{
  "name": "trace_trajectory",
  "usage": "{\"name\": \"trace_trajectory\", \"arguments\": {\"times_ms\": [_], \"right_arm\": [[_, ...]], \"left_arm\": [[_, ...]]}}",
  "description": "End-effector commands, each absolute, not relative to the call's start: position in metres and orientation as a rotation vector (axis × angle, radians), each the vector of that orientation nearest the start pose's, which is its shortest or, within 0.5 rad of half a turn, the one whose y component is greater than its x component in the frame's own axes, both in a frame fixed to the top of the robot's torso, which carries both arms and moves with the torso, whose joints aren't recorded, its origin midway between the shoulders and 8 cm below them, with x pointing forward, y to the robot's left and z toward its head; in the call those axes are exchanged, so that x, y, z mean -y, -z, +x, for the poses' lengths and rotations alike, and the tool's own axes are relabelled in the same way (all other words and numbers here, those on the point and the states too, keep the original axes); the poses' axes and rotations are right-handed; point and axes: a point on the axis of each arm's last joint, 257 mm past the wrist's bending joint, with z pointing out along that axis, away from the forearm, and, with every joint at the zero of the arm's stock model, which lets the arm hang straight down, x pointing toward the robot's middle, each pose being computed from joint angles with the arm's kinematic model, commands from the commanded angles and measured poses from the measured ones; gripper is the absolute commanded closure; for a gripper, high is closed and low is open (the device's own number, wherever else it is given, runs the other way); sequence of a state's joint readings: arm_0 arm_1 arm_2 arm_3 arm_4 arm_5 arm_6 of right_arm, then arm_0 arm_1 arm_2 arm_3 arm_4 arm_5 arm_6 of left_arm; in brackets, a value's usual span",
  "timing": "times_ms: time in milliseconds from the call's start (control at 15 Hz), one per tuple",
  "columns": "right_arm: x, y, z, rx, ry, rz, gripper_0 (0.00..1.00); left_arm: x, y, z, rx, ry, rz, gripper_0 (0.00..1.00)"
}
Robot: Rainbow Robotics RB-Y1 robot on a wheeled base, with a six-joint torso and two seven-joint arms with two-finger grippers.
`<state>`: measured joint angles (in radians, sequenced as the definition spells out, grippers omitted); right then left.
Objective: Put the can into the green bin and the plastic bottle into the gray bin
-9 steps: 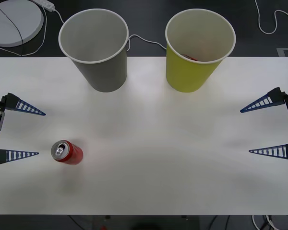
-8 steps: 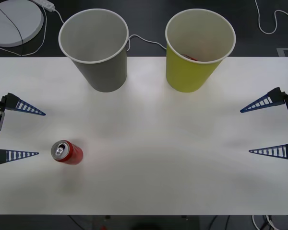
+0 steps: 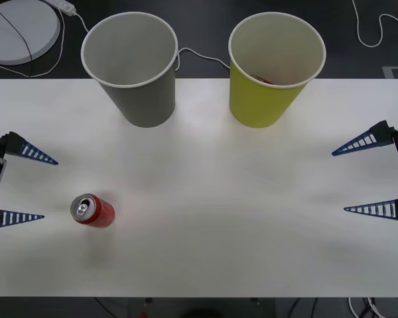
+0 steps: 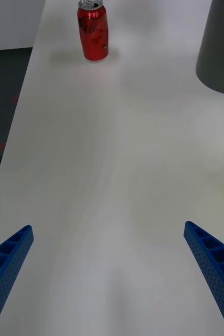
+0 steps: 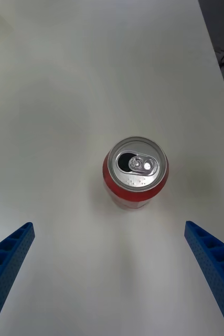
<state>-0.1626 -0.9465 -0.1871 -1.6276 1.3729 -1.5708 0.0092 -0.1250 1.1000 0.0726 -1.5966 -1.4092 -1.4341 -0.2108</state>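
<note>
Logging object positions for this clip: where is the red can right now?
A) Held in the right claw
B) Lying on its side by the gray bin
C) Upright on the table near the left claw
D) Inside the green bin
C: the can stands upright on the table, just ahead of the open left claw.

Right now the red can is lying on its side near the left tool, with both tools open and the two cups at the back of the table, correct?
Not quite: the can stands upright, not on its side. The left wrist view looks straight down on its silver top and pull tab. The rest holds: it is near the open left tool, the right tool is open, and the gray bin and green bin stand at the back.
</note>
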Motion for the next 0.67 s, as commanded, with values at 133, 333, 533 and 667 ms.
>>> {"name": "trace_trajectory", "arguments": {"times_ms": [133,333,533,667], "right_arm": [[0.283,0.166,0.373,-1.500,-0.427,-1.742,0.00],[0.283,0.166,0.373,-1.500,-0.427,-1.742,0.00],[0.283,0.166,0.373,-1.500,-0.427,-1.742,0.00],[0.283,0.166,0.373,-1.500,-0.427,-1.742,0.00]], "left_arm": [[-0.336,0.197,0.379,-1.498,0.214,1.927,0.00],[-0.347,0.202,0.379,-1.515,0.267,1.855,0.00],[-0.359,0.217,0.375,-1.488,0.301,1.819,0.00],[-0.362,0.225,0.372,-1.468,0.332,1.788,0.00]]}}
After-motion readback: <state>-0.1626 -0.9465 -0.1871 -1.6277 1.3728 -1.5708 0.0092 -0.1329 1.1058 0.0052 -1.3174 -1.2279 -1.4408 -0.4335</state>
